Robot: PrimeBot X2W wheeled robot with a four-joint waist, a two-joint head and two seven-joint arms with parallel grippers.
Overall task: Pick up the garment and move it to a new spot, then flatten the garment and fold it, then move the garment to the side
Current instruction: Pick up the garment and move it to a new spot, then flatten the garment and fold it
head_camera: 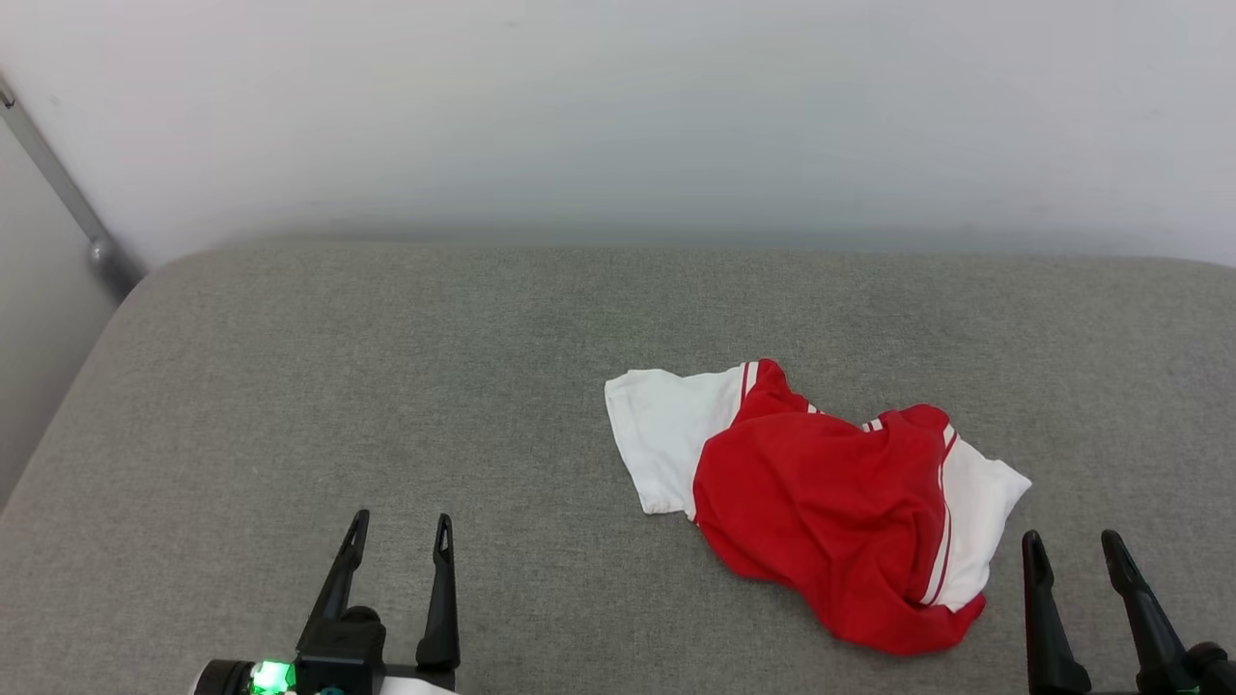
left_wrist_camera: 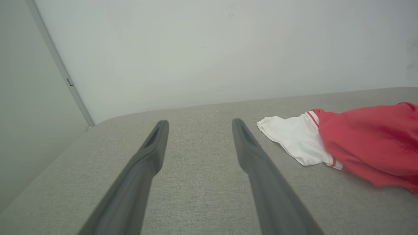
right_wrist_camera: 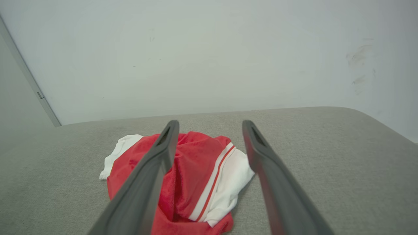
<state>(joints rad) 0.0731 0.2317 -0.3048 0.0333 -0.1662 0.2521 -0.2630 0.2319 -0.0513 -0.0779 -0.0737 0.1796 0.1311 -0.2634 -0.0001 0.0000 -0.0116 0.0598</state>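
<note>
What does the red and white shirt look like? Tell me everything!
The garment is a soft-looking red T-shirt with white short sleeves and thin red-and-white stripes at the seams. It lies crumpled, not flat, on the grey fabric surface, toward the robot's right. Nothing holds it: the open right end effector is near it but apart.

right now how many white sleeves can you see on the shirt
2. One white sleeve lies at the garment's far left end; the other sleeve at its right end, close to the right tool. The garment is crumpled, so parts of each may be tucked under.
</note>
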